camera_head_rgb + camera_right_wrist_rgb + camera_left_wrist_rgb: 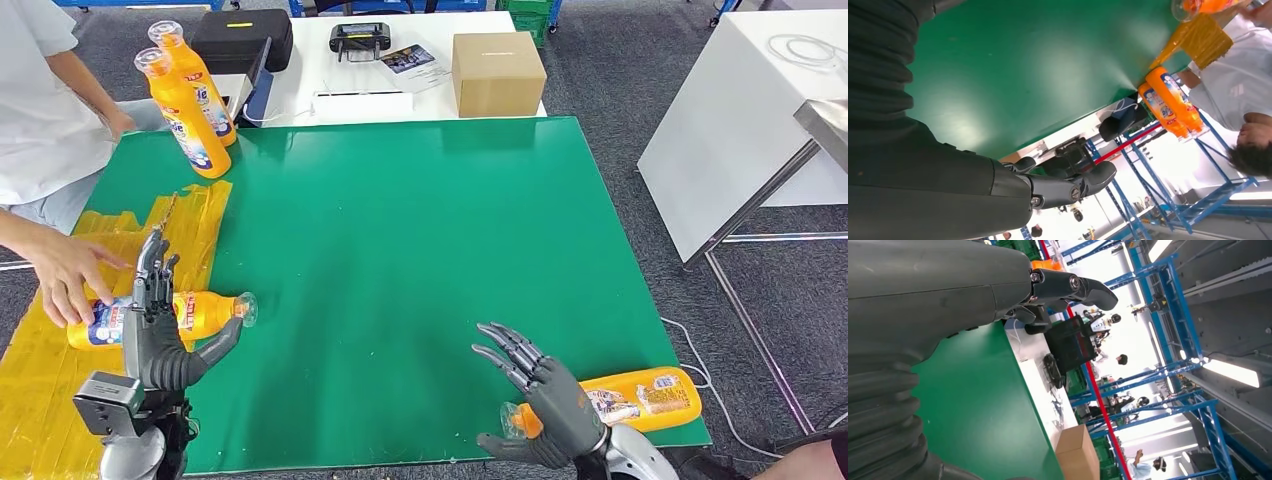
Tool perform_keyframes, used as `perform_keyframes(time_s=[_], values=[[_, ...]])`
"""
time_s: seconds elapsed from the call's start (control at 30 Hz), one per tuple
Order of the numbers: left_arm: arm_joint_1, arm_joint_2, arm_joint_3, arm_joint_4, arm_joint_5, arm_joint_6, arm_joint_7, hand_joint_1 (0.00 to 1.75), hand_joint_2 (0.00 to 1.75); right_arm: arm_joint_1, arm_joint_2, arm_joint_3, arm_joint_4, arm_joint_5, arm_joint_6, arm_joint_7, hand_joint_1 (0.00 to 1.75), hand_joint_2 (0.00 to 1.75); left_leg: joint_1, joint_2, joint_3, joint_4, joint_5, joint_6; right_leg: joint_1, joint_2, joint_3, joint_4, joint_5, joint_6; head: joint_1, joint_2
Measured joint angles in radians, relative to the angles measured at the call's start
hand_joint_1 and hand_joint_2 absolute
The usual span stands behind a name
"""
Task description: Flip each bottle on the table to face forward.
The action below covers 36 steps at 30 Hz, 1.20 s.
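Grey metal and dark fingers form the left hand [155, 325], which is held upright at about 8 o'clock above the green table mat [400, 250], fingers spread and raised, thumb out to the side, holding nothing. Directly behind it lies an orange plastic detergent bottle with a blue-and-white label and clear cap [165, 318], on its side across a yellow taped strip [190, 215], cap pointing toward the mat's centre. A person's hand [65, 275] rests on the base end of this bottle from 9 o'clock.

The right hand [535, 390], at about 5 o'clock, is also open: fingers fanned apart above the mat, palm turned inward, gripping nothing. Just beside its wrist, toward 4 o'clock, lies a second orange bottle showing its printed back label [640, 397], on its side near the mat's near edge; whether the hand touches its cap cannot be told.

At 11 o'clock two more orange bottles [185, 100] stand together, tilted, at the mat's far corner. Beyond the mat, a white table [300, 75] carries a brown cardboard box [497, 72], a black case [240, 38] and a black handheld controller [360, 38].
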Motion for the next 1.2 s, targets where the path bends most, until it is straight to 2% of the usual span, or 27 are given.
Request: perform_keyframes(time_s=[0.23,0.43,0.77,0.87,1.03,1.2], values=[[-0.01,-0.013,-0.047,0.022,-0.015,0.012,0.0,0.0,1.75,0.091,-0.078,-0.103,-0.059,-0.036,0.05,-0.008,0.0,1.75,-0.001,0.001,0.0,0.0,0.0,0.001,-0.001,0.0,0.0,0.0,0.0,0.0,0.0,0.0],[-0.025,-0.014,-0.074,0.045,-0.015,0.018,0.0,0.0,1.75,0.134,-0.107,-0.215,-0.059,-0.026,0.095,-0.024,0.0,1.75,-0.001,0.001,0.001,0.0,0.0,0.001,-0.001,0.0,0.0,0.0,0.0,0.0,0.0,0.0],[-0.023,-0.018,-0.099,0.05,-0.018,0.026,0.0,0.0,1.75,0.177,-0.129,-0.314,-0.059,0.056,0.09,0.044,0.0,1.75,-0.001,0.001,0.0,0.0,0.0,0.001,-0.001,0.0,0.0,0.0,0.0,0.0,0.0,0.0],[-0.022,-0.017,-0.108,0.05,-0.018,0.03,0.0,0.0,1.75,0.194,-0.151,-0.33,-0.057,0.068,0.108,0.077,0.0,1.75,-0.001,0.001,0.0,0.0,0.0,0.001,-0.001,0.0,0.0,0.0,0.0,0.0,-0.001,0.0],[-0.022,-0.015,-0.127,0.05,-0.01,0.043,0.0,0.0,1.75,0.257,-0.233,-0.343,-0.055,0.04,0.157,0.139,0.0,1.75,-0.002,0.001,0.0,0.0,0.0,0.001,-0.002,0.0,0.0,0.0,0.0,0.0,0.0,0.0],[-0.024,0.001,-0.144,0.05,0.011,0.057,0.0,0.0,1.75,0.388,-0.398,-0.355,-0.089,-0.068,0.164,0.26,0.0,1.75,-0.003,0.001,0.0,0.0,-0.001,0.002,-0.003,0.001,0.0,0.0,0.0,0.001,-0.001,0.0]])
